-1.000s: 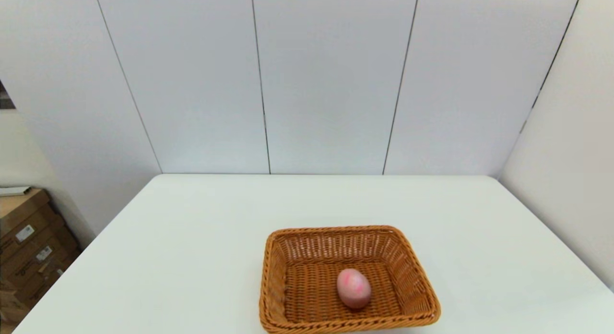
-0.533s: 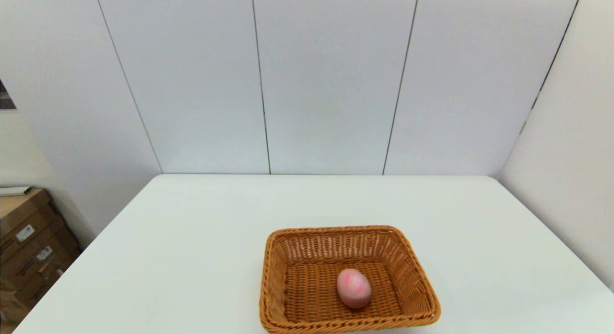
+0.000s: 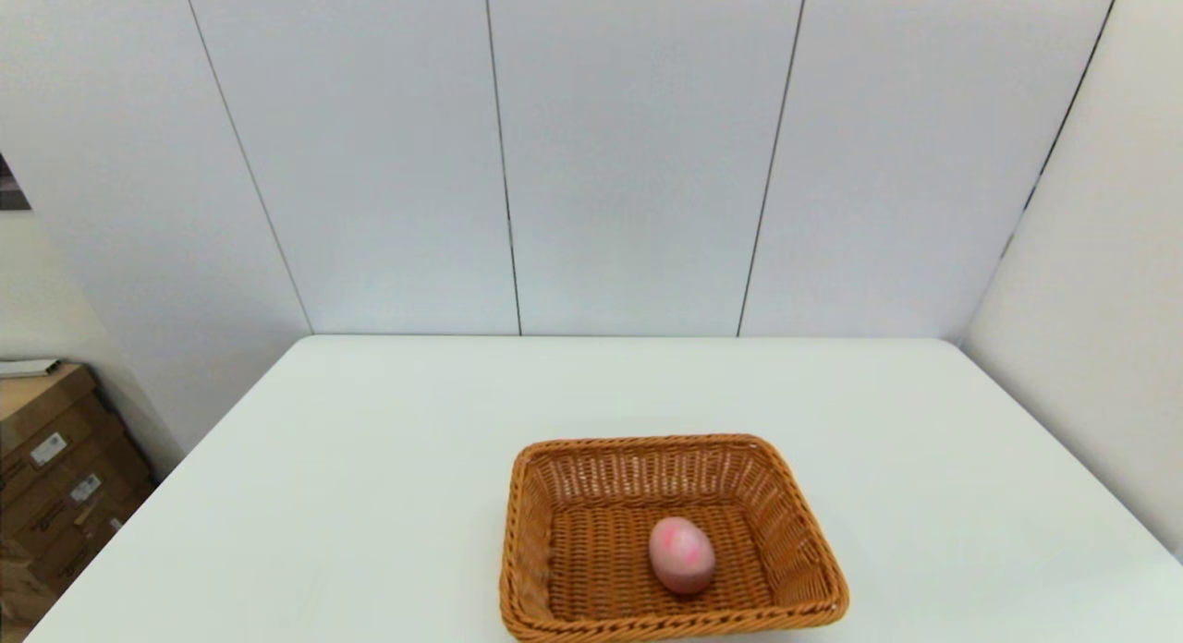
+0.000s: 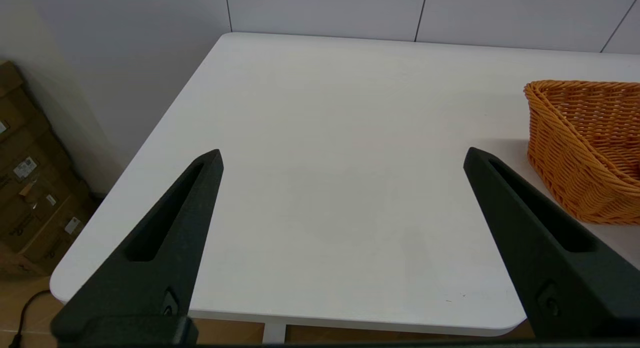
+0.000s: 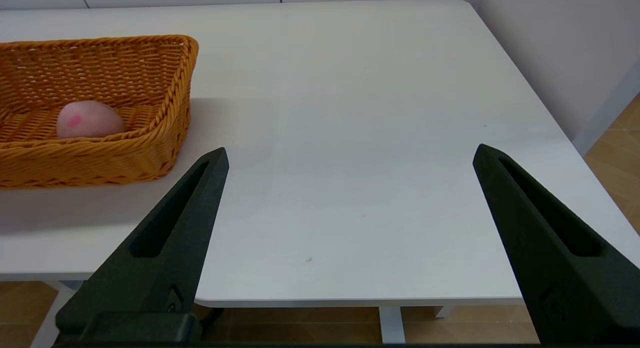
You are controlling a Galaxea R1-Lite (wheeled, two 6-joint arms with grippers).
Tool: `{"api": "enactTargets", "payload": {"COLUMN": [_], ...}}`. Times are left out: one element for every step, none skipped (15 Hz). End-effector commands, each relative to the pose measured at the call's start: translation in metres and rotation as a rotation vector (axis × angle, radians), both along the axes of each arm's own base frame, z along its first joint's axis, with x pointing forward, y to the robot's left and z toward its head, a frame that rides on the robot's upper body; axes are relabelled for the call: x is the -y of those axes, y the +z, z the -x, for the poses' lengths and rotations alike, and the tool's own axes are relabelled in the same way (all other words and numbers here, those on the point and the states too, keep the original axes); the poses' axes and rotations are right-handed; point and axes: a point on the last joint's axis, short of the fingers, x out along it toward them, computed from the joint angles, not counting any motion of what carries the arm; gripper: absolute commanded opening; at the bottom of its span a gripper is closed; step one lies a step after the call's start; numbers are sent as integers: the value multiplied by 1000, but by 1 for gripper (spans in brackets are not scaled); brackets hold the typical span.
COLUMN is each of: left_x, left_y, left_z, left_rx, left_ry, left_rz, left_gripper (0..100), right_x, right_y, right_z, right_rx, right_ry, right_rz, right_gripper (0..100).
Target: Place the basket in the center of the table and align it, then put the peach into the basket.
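A: Starting with the biggest thing, we see the white bench (image 3: 370, 458), and the basket (image 3: 672, 539) stands on it near our front edge, about in the middle from side to side. Its long axis runs left to right, and its sides look nearly square to the bench edges.

B: And our tools? In the head view we see none of them.

A: Both are pulled back at the near edge. The left tool (image 4: 342, 155) hangs over the left part of the bench with its fingers spread wide and nothing between them. The right tool (image 5: 351, 153) is the same over the right part: wide apart, empty. The basket lies to the right of the left tool and to the left of the right tool, apart from both.

B: Which arm is nearer?

A: We judge the right one a little nearer, since its view shows the basket wall just beside one finger, but the difference is small.

B: And the peach (image 3: 681, 555)?

A: It lies on the basket floor, a bit right of the middle and toward the near wall. Its long axis points roughly away from us, slightly tilted. We judge that both steps are done and no grasp remains.
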Motion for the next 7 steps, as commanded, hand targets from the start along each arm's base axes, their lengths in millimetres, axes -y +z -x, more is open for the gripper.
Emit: {"api": "enactTargets", "payload": {"left_x": [0,0,0,0,0,0,0], "left_y": [0,0,0,0,0,0,0], "left_z": [0,0,0,0,0,0,0], "left_rx": [0,0,0,0,0,0,0], "left_ry": [0,0,0,0,0,0,0], "left_rz": [2,0,0,0,0,0,0], "left_gripper": [100,100,100,100,100,100,100], "right_x": [0,0,0,0,0,0,0], "right_y": [0,0,0,0,0,0,0], "right_z": [0,0,0,0,0,0,0], "right_rx": [0,0,0,0,0,0,0], "right_ry": [0,0,0,0,0,0,0], "right_rz": [0,0,0,0,0,0,0], "right_gripper": [100,100,100,100,100,100,100]}}
